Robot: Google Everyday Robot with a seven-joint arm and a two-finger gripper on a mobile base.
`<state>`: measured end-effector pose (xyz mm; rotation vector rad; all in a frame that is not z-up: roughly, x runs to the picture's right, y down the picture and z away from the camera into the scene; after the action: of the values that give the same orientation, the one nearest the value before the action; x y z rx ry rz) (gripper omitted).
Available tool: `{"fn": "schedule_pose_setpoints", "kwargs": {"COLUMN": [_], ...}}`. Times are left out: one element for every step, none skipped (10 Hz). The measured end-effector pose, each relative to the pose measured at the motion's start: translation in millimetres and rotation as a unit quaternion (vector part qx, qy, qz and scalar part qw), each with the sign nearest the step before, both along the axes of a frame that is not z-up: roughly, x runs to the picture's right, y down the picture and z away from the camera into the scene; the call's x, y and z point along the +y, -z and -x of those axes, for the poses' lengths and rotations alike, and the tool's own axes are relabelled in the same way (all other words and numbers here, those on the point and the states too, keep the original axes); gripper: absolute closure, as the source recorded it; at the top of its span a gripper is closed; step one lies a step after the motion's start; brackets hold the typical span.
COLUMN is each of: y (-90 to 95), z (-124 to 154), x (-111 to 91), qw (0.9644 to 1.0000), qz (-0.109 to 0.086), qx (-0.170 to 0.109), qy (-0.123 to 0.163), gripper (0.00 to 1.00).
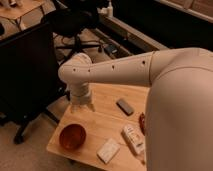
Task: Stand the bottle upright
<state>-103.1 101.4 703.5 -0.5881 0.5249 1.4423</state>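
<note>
table (102, 126): bent arm's gripper (81, 105) above left edge

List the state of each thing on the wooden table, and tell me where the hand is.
bottle: lying on its side, not yet upright, nothing holding it.
hand: over the back left part of the table, apart from the bottle.
red bowl: upright, opening facing up.
dark remote: lying flat.
white box: lying flat near the front edge.
</note>
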Motion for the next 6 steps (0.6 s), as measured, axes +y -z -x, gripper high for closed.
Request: {"fn": "schedule_pose_setpoints", "kwargs": {"y": [0.0, -0.4, -0.8, -2.1, -2.5, -0.9], "z": [0, -1, -4, -14, -35, -57], "x": [0, 0, -1, -1, 1, 5], "qw": [1.0000, 1.0000, 0.9999, 0.9994, 0.9972, 0.9944], "qz": [0.000, -0.001, -0.007, -0.020, -0.040, -0.056], "qx": [0.000, 0.000, -0.004, -0.013, -0.027, -0.037], "qy": [0.000, 0.001, 0.007, 0.026, 0.057, 0.081], "gripper": [0.35, 0.35, 0.35, 0.35, 0.35, 0.35]}}
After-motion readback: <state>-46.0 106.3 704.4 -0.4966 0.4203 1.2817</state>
